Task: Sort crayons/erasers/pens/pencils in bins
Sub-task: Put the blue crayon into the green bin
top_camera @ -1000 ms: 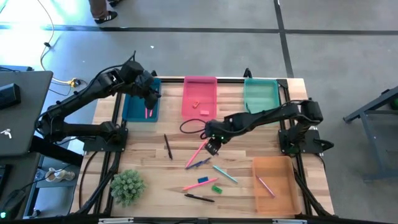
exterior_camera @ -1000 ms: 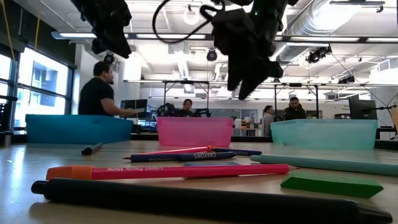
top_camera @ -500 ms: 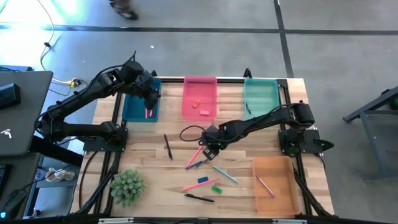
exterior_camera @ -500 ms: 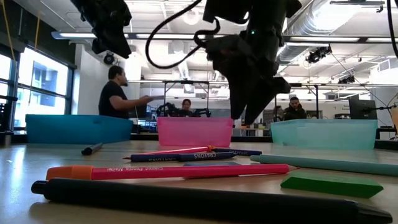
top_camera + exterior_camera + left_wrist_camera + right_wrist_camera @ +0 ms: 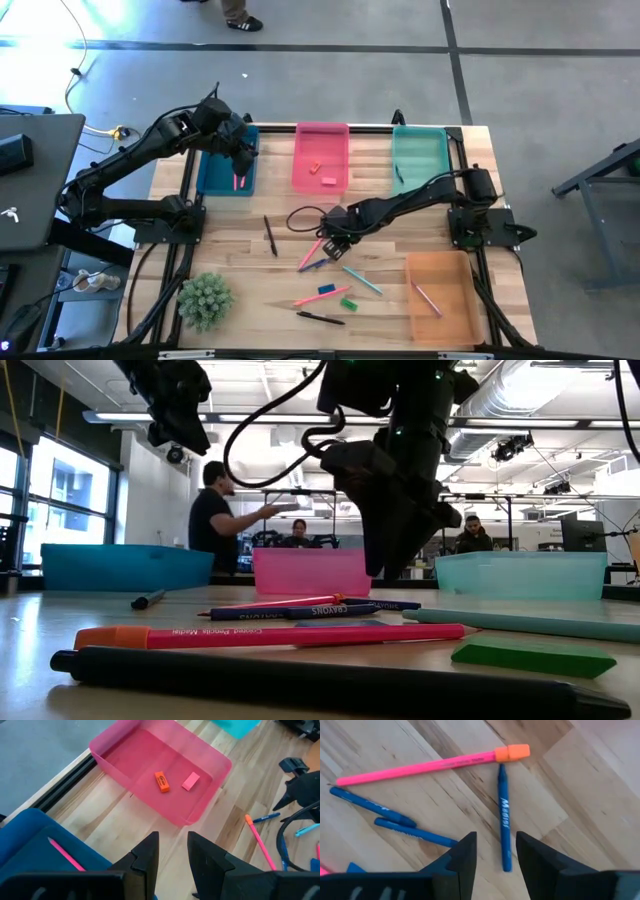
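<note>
Below right gripper [image 5: 492, 851], thin blue crayon stick [image 5: 504, 818] lies flat on wooden table [image 5: 580, 785], long axis running straight out between spread fingers, far tip just beside pink orange-capped pencil [image 5: 427, 766]. Right arm stretched low over table centre. Left gripper [image 5: 171, 851] hovers, fingers slightly apart, empty, above dark blue plastic bin [image 5: 30, 842].

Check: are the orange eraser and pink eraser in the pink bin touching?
Apart. The left wrist view shows bare bin floor between the orange eraser and pink eraser in the pink bin.

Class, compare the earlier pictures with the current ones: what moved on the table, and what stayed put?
The right gripper came down and left toward the pink pencil, nothing held. The left gripper stayed over the blue bin; pens, erasers and bins unmoved.
</note>
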Action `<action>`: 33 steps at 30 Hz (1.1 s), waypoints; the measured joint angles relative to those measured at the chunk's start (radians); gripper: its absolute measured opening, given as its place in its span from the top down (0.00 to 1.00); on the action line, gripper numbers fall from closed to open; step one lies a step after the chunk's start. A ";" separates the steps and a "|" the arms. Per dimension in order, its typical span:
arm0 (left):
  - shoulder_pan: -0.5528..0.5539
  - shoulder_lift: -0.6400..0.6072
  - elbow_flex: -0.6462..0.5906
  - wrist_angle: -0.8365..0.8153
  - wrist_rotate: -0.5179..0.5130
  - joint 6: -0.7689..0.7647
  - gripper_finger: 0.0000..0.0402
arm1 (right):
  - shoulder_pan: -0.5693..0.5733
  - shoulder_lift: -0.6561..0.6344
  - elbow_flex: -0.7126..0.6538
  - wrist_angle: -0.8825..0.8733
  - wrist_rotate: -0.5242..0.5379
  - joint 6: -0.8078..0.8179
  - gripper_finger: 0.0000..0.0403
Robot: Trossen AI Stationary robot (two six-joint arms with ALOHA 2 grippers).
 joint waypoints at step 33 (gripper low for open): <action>-0.001 0.000 0.000 0.001 0.000 0.030 0.78 | 0.010 0.086 0.003 -0.170 0.077 0.119 0.89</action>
